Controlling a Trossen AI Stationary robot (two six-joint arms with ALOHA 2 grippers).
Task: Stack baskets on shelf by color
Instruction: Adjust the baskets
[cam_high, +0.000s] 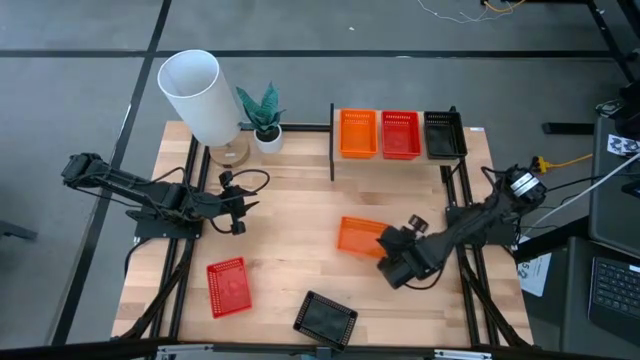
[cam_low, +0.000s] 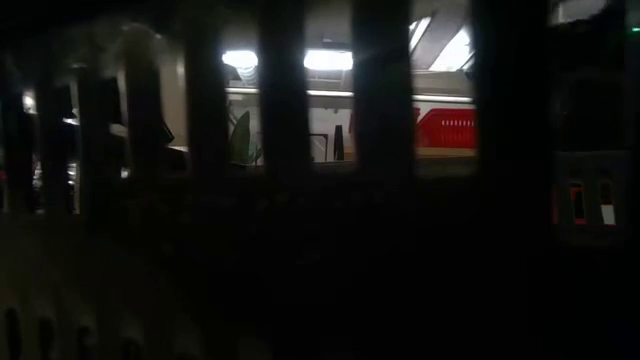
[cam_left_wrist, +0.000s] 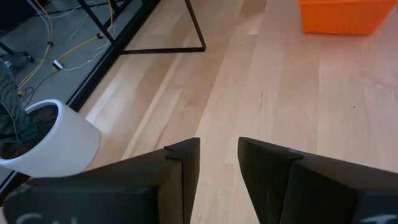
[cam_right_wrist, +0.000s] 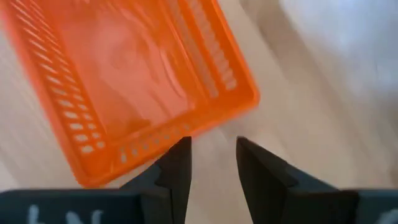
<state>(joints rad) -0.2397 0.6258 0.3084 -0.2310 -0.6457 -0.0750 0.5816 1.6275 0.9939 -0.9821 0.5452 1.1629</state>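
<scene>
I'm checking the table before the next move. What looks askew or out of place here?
Three baskets lie loose on the tabletop off the shelf: an orange basket by the right gripper, a red basket and a black basket, each skewed to the table edges. The low view is almost wholly blocked by something dark.

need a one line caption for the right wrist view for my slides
Right gripper, fingers slightly apart, beside the rim of a loose orange basket lying on the wooden tabletop.

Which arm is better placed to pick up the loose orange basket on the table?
Right. The right claw sits open beside the orange basket, which takes up the upper left of its wrist view. The left claw hangs farther off, near the plant.
</scene>
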